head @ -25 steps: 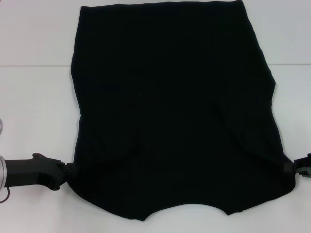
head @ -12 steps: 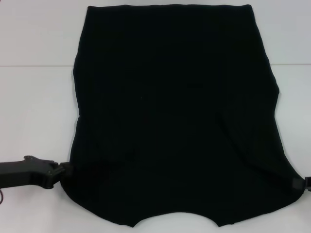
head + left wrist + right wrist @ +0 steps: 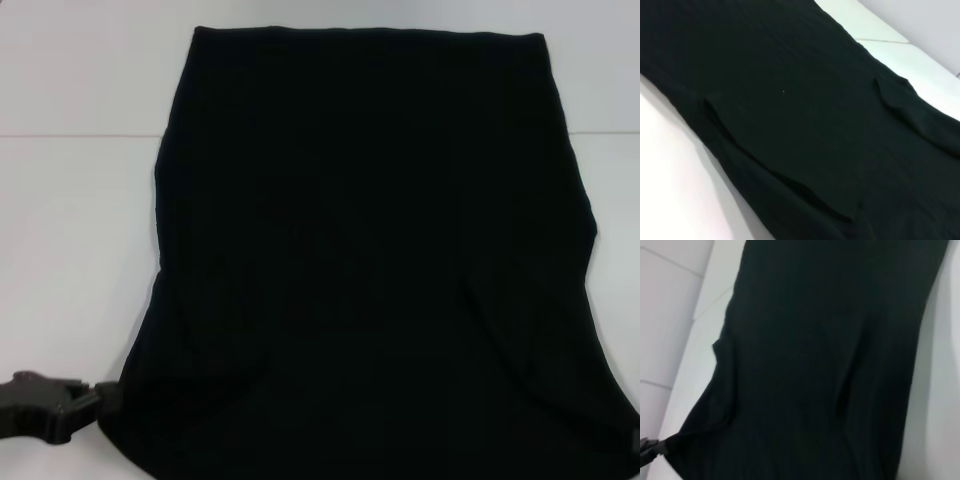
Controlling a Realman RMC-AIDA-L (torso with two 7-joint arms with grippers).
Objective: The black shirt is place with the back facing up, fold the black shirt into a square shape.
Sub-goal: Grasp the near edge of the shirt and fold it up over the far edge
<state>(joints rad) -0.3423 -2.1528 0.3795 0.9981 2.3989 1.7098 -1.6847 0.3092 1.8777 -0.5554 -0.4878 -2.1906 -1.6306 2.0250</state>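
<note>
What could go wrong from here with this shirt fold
The left gripper meets only the near left corner of the black shirt, so the cloth may slip free. The right gripper is barely visible at the near right corner; uneven pulling could skew the shirt or deepen its diagonal creases.

The left pincer (image 3: 98, 402) sits low at the robot's near left, its black arm reaching in level from the side, clamped on the edge of the black shirt (image 3: 370, 250), while the right pincer barely shows at the near right corner.
</note>
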